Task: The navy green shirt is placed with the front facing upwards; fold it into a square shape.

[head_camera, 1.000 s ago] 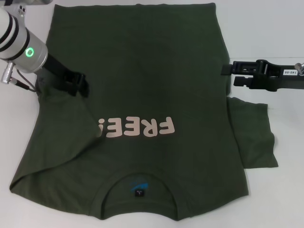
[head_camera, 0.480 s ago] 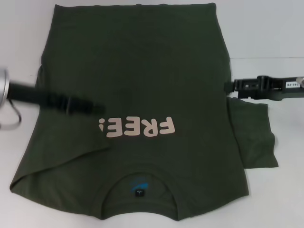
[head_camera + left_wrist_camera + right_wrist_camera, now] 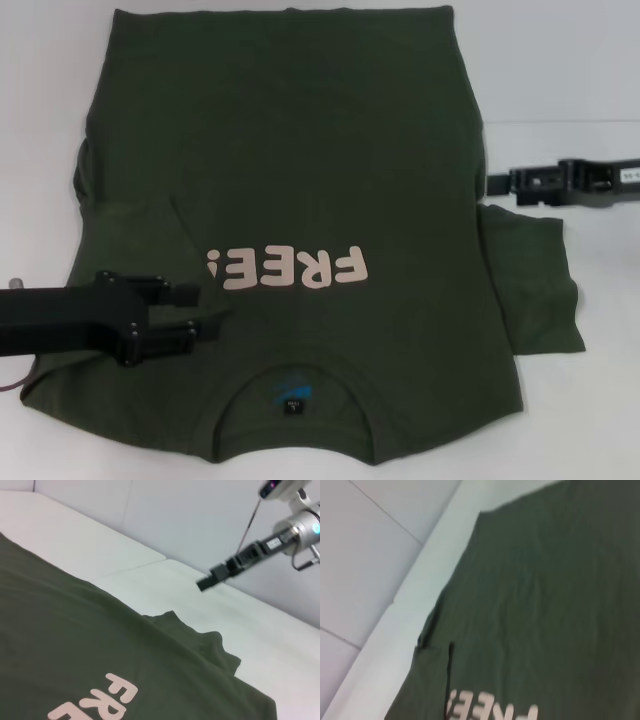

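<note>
The navy green shirt lies flat on the white table, front up. Its pink "FREE!" print is on top, and the neck with the blue label is at the near edge. Its left sleeve is folded in over the body, and its right sleeve lies spread on the table. My left gripper is open and empty, well above the shirt's near-left part, just left of the print. My right gripper hovers at the shirt's right edge, above the spread sleeve. It also shows in the left wrist view.
The white table shows bare to the right of the shirt and at the far left. A seam line in the table surface runs behind the right arm. A pale wall stands behind the table.
My left arm has swung from the shirt's far-left side to its near-left part, close to the print. My right gripper has drawn slightly right and nearer. The shirt has not moved.
</note>
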`<state>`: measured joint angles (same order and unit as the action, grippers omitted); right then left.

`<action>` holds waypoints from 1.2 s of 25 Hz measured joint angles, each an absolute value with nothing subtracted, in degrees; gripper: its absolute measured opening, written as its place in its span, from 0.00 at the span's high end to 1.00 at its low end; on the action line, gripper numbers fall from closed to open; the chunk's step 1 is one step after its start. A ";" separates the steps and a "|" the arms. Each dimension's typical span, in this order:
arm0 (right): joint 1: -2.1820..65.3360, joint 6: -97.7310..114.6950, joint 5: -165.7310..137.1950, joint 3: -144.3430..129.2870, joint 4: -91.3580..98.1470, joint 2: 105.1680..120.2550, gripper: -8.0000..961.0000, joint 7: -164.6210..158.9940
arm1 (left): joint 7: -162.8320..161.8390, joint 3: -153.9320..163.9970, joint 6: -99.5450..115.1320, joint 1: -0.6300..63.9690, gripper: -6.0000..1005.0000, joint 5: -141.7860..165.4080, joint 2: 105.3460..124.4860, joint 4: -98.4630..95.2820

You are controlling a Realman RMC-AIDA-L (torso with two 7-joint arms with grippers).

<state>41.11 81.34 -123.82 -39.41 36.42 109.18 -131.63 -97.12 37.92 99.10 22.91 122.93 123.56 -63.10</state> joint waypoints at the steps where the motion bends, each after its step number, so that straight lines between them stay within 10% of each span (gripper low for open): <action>1: 40.94 82.56 -124.22 -39.60 36.62 108.89 0.17 -132.58 | -97.62 37.65 99.03 22.93 0.44 122.92 123.52 -62.80; 13: 33.77 90.77 -133.99 -37.11 42.92 105.87 0.17 -144.68 | -102.19 36.15 96.36 23.99 0.44 122.74 123.71 -60.90; 30: 33.09 80.42 -134.54 -37.68 40.54 109.20 0.17 -142.70 | -102.56 36.12 95.14 24.31 0.44 122.15 123.92 -60.50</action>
<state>33.09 80.42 -134.54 -37.68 40.54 109.20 -142.70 -102.56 36.12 95.14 24.31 122.15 123.92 -60.50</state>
